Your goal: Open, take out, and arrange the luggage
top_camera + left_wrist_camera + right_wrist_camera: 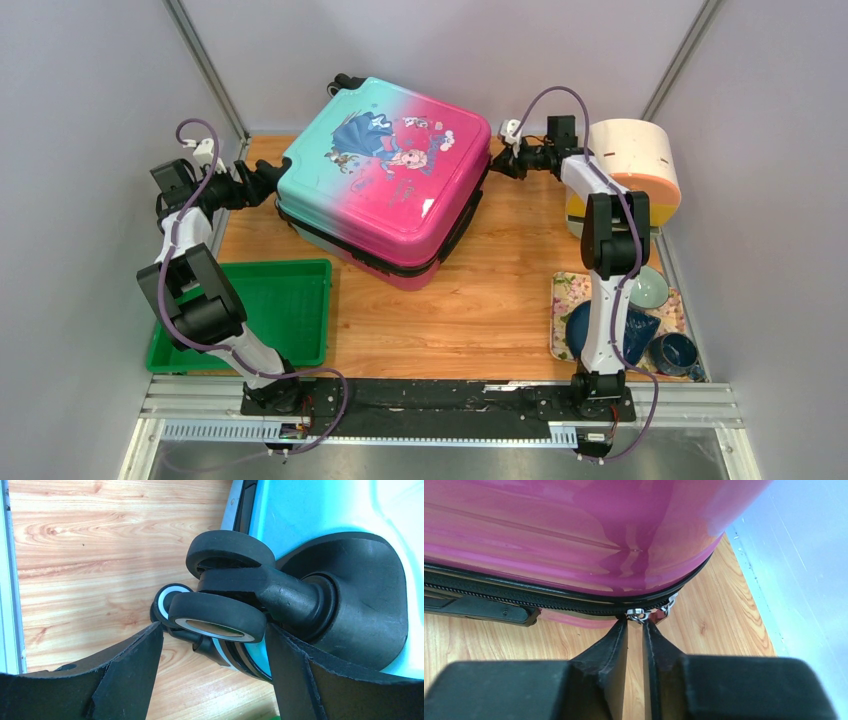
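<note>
Top external view: the luggage (pixel 385 190) is lying flat, printed shell up, in the upper middle of the frame on the wooden table (pixel 480 300), its teal end toward the left and its pink end toward the right. The left gripper (pixel 268 180) is being held against the teal left corner, and the right gripper (pixel 497 163) is being held at the pink upper right corner. A green tray (pixel 300 300) is sitting at the lower left, and a cream-and-orange round container (pixel 630 160) at the upper right.

In the left wrist view, the left gripper (pixel 215 630) is being held wide apart, with a black double wheel (pixel 220 617) of the luggage (pixel 320 510) lying between the fingertips.

In the right wrist view, the fingers of the right gripper (pixel 635 625) are being held almost together, a thin gap showing between them. Their tips are being pressed up to the metal zipper pulls (pixel 640 613) at the black zip line below the pink shell (pixel 574 530). Whether a pull is being pinched cannot be told.
</note>
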{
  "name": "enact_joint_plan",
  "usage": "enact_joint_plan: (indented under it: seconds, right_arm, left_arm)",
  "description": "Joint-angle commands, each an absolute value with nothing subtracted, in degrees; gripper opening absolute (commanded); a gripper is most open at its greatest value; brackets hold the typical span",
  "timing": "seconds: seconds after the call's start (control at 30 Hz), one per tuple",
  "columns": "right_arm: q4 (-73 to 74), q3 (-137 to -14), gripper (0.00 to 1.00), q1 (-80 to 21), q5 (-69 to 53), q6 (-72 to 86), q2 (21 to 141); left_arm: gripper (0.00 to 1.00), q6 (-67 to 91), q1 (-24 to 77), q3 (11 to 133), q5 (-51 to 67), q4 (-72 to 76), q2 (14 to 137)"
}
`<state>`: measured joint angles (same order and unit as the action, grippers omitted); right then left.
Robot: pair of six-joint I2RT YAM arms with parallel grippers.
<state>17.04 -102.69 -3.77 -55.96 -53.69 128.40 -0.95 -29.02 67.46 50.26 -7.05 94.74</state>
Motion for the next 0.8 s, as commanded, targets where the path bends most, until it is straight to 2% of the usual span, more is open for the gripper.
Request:
enact_joint_plan:
  seconds: [0.0,0.13,0.77]
  right_arm:
    - [17.6,-105.5,0.14,-4.0,-59.6,-54.8,128.1]
    - [18.3,-103.5,0.00,-4.0,-59.6,-55.0,126.9]
    - [22.6,-83.3,0.00,-8.0,-56.7,-44.7,109.8]
  left_arm:
    - [0.83,-1.2,-27.7,69.4,57.1,-7.8,94.4]
    - [0.83,-0.7,-27.7,69.1,57.1,-7.7,94.1]
    - [0.81,1.1,-27.5,61.4,58.0,-4.1,89.8]
